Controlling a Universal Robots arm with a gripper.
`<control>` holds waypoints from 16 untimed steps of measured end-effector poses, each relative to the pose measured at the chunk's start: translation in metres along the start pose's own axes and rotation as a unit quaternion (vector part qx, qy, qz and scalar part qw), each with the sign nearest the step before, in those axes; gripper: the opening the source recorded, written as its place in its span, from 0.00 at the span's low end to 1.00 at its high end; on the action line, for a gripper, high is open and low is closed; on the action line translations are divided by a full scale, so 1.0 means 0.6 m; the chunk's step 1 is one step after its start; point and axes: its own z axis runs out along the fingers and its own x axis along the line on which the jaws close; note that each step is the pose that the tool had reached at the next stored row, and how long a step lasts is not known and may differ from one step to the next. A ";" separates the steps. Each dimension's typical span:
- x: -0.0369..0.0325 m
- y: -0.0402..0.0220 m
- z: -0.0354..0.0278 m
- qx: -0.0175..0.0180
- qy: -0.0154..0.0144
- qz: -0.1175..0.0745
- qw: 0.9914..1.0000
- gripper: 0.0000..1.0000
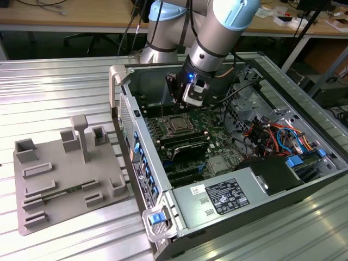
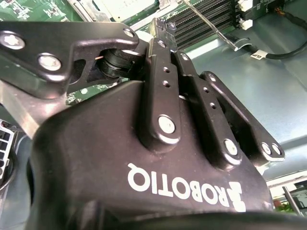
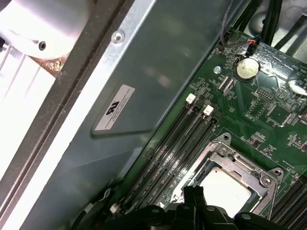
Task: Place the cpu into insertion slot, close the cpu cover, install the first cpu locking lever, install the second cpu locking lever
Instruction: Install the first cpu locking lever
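The black end effector (image 2: 165,28), its body printed with white lettering (image 2: 184,187), sits nearest in the second wrist view, with its fingers seemingly drawn together to one tip and nothing between them. In the exterior view the arm (image 1: 217,38) leans down from upper centre into the open computer case (image 1: 304,163). Its tip is close over the cpu (image 3: 224,186), which lies flat under the silver cpu cover (image 3: 249,165). Printed white labels mark the case wall (image 3: 114,108) and the power supply (image 1: 225,197).

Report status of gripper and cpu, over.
Gripper low at edge of cpu cover. Cpu flat inside its window, cover looks down. Memory slots alongside the cover.
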 end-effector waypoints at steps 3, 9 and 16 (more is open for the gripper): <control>0.000 0.000 0.000 0.001 0.000 -0.005 1.000 0.11; 0.000 0.000 0.000 0.002 0.001 -0.014 1.000 0.11; 0.000 0.000 0.000 0.004 0.001 -0.023 1.000 0.11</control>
